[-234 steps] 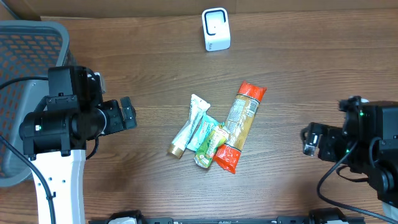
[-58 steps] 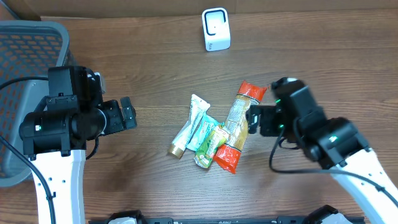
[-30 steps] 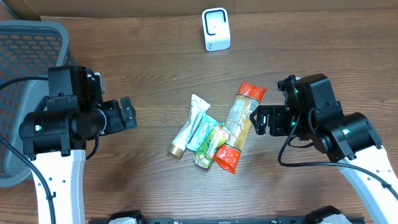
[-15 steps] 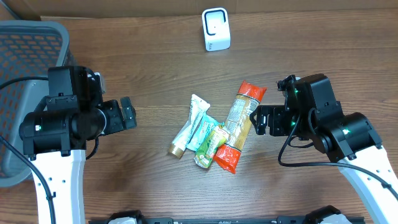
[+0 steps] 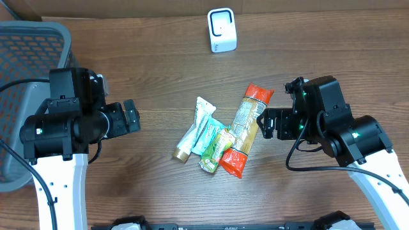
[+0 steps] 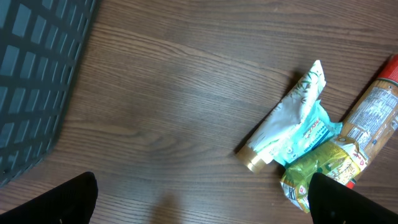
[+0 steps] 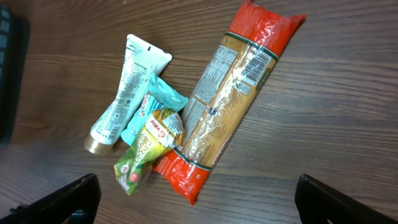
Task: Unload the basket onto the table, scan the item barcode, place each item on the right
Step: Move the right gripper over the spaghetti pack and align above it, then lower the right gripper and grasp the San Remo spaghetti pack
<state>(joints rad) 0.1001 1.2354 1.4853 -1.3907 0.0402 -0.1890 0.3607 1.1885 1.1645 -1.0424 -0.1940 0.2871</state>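
My right claw [image 5: 265,123] stands spread wide with nothing in it, high above the right edge of the pasta packet [image 5: 246,130], about halfway along its length. The packet lies flat on the table [image 5: 160,70], its long axis slanting: one red end points away toward the far side and the scanner [image 5: 222,30], the other toward the near edge, leaning left. Its lower part touches a green pouch [image 5: 217,150], which lies next to a teal sachet [image 5: 209,135] and a tube [image 5: 195,128]. My left claw [image 5: 131,117] is also wide open and empty, well apart from the pile, near the basket [image 5: 32,38].
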